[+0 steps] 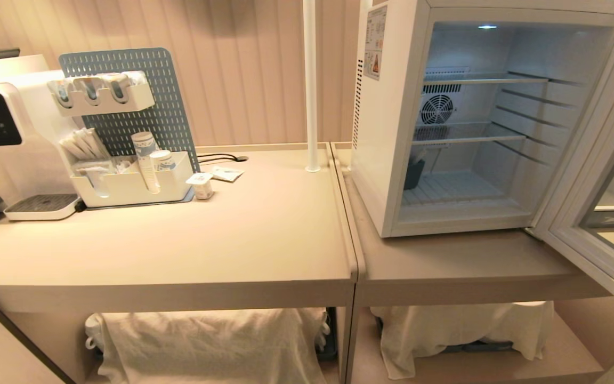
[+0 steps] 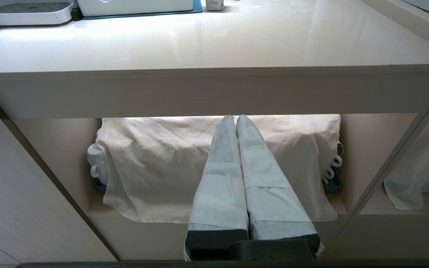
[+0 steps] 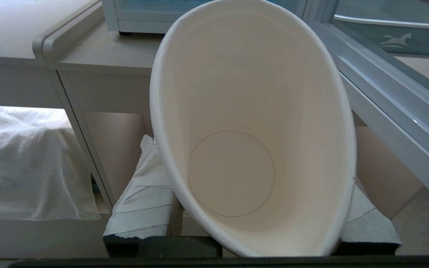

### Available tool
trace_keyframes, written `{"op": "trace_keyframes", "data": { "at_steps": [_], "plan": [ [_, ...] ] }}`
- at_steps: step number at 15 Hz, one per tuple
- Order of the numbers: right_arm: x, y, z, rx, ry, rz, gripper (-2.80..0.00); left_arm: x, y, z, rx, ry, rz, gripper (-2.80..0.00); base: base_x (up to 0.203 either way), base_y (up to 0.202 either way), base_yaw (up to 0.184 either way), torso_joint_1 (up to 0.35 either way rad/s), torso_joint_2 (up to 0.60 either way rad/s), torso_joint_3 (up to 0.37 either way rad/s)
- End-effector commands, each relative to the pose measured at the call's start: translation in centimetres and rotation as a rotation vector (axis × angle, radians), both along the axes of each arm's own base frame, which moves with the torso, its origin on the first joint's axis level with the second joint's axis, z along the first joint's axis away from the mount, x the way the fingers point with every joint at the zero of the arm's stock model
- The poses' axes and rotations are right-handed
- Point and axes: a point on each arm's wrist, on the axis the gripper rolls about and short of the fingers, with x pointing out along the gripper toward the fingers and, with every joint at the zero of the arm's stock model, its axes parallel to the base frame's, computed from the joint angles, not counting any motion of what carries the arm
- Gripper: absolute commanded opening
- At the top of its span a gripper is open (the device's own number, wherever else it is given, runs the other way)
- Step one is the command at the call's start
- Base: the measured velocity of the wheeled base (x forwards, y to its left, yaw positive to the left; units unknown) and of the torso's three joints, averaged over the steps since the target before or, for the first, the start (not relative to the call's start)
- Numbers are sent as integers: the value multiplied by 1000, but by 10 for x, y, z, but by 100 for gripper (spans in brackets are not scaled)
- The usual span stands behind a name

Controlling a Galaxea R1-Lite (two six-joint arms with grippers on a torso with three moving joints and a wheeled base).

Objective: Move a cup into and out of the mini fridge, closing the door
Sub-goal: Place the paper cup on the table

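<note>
One cup (image 3: 251,123), empty, is clamped between the right gripper (image 3: 251,227) fingers below and in front of the mini fridge (image 1: 392,133), whose door (image 1: 595,176) stands open; raise it level onto a shelf; left gripper (image 2: 235,121) pressed together.

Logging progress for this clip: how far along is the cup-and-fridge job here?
Done: the white box-shaped mini fridge stands with its grey-framed glass door open, no cup on its shelves. In hand: the right claw holds the white paper cup below the counter. Left: whichever cup move remains, then closing the door.
</note>
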Motion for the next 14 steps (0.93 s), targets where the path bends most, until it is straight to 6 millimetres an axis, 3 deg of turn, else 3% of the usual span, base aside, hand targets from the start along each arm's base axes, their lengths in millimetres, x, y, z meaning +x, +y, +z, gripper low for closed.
{"op": "trace_keyframes", "data": {
  "at_steps": [1,14],
  "plan": [
    [1,0,-5,1,16,1,-280,0,0,0,-3,3,0,-280,0,0,0,0,0,0],
    [1,0,-5,0,19,1,-280,0,0,0,-19,3,1,-280,14,8,1,0,-1,0]
  ]
}}
